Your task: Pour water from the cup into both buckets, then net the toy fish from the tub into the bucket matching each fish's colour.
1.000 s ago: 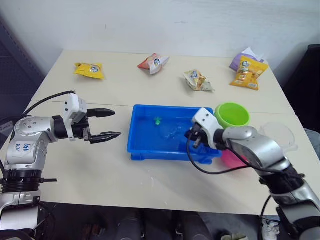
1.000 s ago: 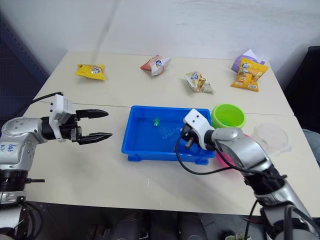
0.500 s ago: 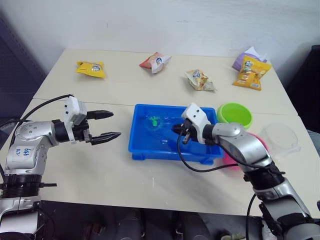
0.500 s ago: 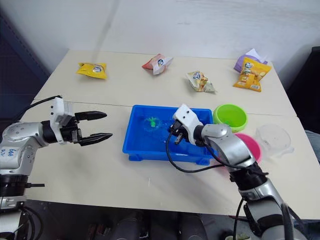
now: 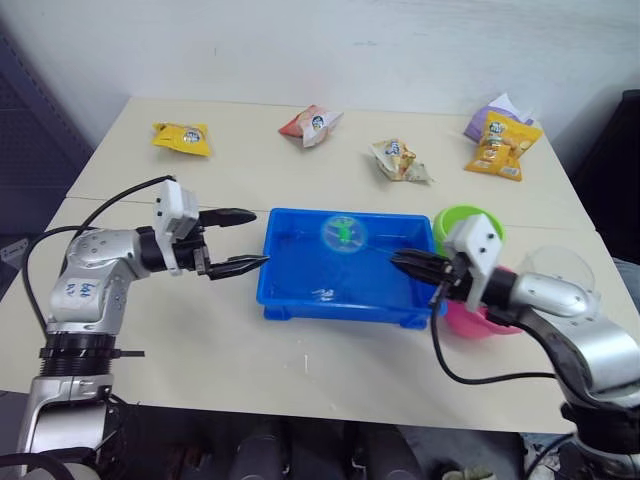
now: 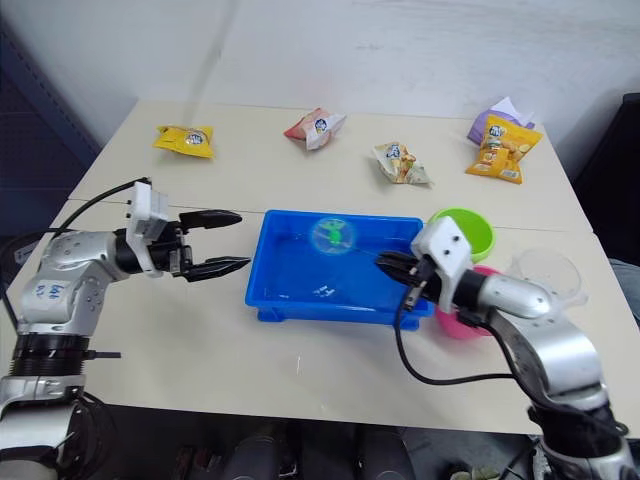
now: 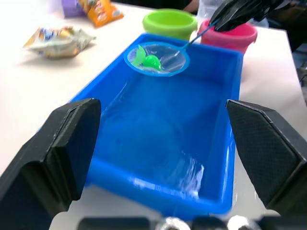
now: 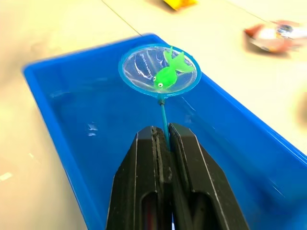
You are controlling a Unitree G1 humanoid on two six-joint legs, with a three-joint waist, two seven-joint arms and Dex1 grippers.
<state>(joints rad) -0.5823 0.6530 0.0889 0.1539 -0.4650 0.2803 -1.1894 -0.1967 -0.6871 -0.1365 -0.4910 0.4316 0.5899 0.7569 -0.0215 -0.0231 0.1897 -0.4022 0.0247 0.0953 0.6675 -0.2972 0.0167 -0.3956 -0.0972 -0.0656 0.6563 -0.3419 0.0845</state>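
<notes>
Tub: blue tray in the middle of the table, water inside; the landmark for all places below.
Right gripper: at the tub's right end, over its rim, fingers pressed together on the net's thin handle.
Net: hoop with a light blue rim held up above the water, over the far part of the tub, handle running back to the right gripper.
Green fish: lying inside the net's hoop, clear of the water.
Left gripper: just off the tub's left end, fingers spread apart and pointing at the tub, holding nothing.
Green bucket: just beyond the tub's far right corner, upright, partly behind the right gripper.
Pink bucket: just beside the tub's right end, nearer than the green one, largely covered by the right arm.
Cup: clear, to the right of both buckets, well right of the tub.
Other fish: cannot tell whether any lie in the water; a pale glint shows near the tub's near wall.
Snack bags: four beyond the tub along the far side of the table, a yellow one far left, a red and white one, a pale one, an orange one far right with a purple bag behind it.
</notes>
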